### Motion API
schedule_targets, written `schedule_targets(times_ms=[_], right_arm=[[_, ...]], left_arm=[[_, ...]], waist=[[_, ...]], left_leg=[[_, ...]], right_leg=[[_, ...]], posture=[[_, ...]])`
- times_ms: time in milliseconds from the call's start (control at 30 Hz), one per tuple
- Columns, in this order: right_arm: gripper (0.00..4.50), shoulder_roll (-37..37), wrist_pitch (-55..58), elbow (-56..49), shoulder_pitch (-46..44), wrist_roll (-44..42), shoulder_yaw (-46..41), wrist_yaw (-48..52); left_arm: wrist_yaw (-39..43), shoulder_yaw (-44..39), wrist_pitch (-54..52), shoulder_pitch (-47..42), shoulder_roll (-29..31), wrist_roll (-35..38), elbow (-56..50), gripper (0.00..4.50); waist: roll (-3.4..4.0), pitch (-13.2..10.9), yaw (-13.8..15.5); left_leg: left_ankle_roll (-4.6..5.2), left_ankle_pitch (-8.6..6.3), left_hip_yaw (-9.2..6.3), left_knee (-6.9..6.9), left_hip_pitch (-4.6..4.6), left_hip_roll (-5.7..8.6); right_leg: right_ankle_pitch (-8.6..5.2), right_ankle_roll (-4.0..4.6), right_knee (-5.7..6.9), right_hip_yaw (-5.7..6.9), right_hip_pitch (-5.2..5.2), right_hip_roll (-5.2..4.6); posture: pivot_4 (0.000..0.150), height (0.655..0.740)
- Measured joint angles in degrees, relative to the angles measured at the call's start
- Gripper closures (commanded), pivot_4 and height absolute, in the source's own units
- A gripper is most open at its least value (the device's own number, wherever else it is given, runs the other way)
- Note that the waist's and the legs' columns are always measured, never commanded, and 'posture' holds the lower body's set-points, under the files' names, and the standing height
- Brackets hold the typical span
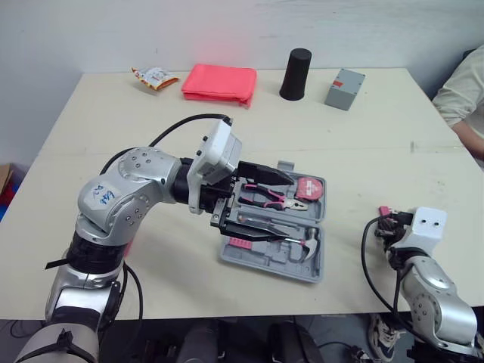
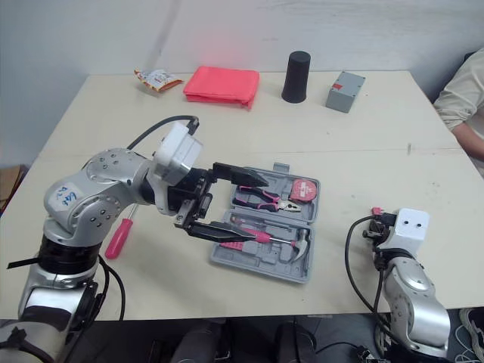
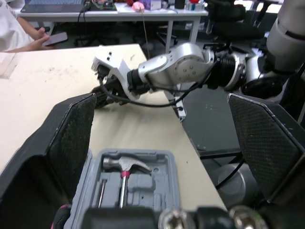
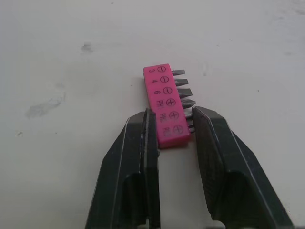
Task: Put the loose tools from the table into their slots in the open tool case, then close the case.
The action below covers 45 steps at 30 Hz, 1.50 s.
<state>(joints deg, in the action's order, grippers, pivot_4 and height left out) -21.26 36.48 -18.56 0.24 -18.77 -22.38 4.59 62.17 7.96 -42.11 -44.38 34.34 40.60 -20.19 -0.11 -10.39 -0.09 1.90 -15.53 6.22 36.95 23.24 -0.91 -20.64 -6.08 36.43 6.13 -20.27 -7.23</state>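
Wall: a plain pale wall (image 1: 227,30) is rising behind the far edge.
Table: a cream table (image 1: 363,151) is lying under even light.
Desks: cluttered white desks (image 3: 119,13) are standing beyond.
Floor: grey floor (image 3: 209,119) is showing beside the table.

- Snack packet (image 1: 155,76), crumpled, far left.
- Folded red-pink cloth (image 1: 219,82), lying flat just right of the packet, not touching it.
- Black tapered cup (image 1: 296,74), standing at far centre, wider at its base.
- Grey box (image 1: 345,88) with a small red mark, near the cup's right, apart from it.
- Person's pale sleeve (image 1: 461,89) and forearm at the far right edge.
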Motion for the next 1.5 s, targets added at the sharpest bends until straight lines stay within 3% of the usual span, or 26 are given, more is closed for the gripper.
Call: schedule_targets(times_ms=[233, 333, 433, 600, 867, 1500], right_arm=[[3.78, -24.3, 0.9, -3.9, -4.6, -10.4, 3.6, 31.5], [3.78, -30.8, 3.2, -6.9, -7.1, -16.3, 8.5, 43.9], [3.78, -32.8, 6.7, -10.5, -10.2, -19.4, 15.7, 49.7], [3.78, -29.0, 8.2, -13.6, -14.0, -15.9, 26.7, 46.9], [3.78, -27.6, 11.6, -14.3, -17.4, -10.9, 34.6, 42.7], [3.78, -29.1, 10.9, -13.3, -16.6, -6.9, 35.8, 43.7]], left_arm=[[2.1, 0.9, 0.9, 6.4, 5.5, -2.4, -1.4, 0.00], [3.3, 1.1, 2.0, 9.0, 8.5, -3.6, -2.3, 0.00], [4.6, 2.1, 5.3, 12.0, 11.8, -7.7, -2.5, 0.00], [5.0, 3.1, 8.4, 15.8, 13.3, -11.9, -2.3, 0.00], [4.9, 3.4, 11.8, 17.0, 13.7, -15.6, -2.3, 0.00], [4.0, 3.9, 12.3, 17.7, 11.6, -16.5, -2.3, 0.00]], waist=[[0.02, -0.1, -0.1], [-0.10, -0.2, 0.1], [-0.16, -0.2, 0.1], [-0.29, -0.3, 0.3], [-0.30, -0.3, 0.2], [-0.30, -0.3, 0.2]], left_leg=[[0.09, -0.03, 0.17, -0.02, -0.01, -0.22], [0.07, -0.04, 0.15, 0.04, 0.01, -0.29], [0.13, -0.08, 0.15, 0.11, 0.04, -0.23], [0.21, -0.12, 0.13, 0.16, 0.11, -0.10], [0.20, -0.12, 0.13, 0.18, 0.12, -0.08], [0.21, -0.12, 0.13, 0.20, 0.12, -0.09]], right_leg=[[-0.01, 0.01, -0.02, -0.11, -0.10, 0.00], [-0.02, 0.03, -0.08, -0.07, -0.07, -0.02], [-0.02, 0.03, -0.26, -0.03, -0.06, -0.19], [0.00, 0.01, -0.29, 0.01, -0.07, -0.38], [0.01, 0.00, -0.25, 0.03, -0.10, -0.38], [0.01, -0.01, -0.16, 0.04, -0.10, -0.36]], posture=[[0.150, 0.7355], [0.150, 0.7355], [0.150, 0.7355], [0.150, 0.7355], [0.150, 0.7355], [0.150, 0.7355]])
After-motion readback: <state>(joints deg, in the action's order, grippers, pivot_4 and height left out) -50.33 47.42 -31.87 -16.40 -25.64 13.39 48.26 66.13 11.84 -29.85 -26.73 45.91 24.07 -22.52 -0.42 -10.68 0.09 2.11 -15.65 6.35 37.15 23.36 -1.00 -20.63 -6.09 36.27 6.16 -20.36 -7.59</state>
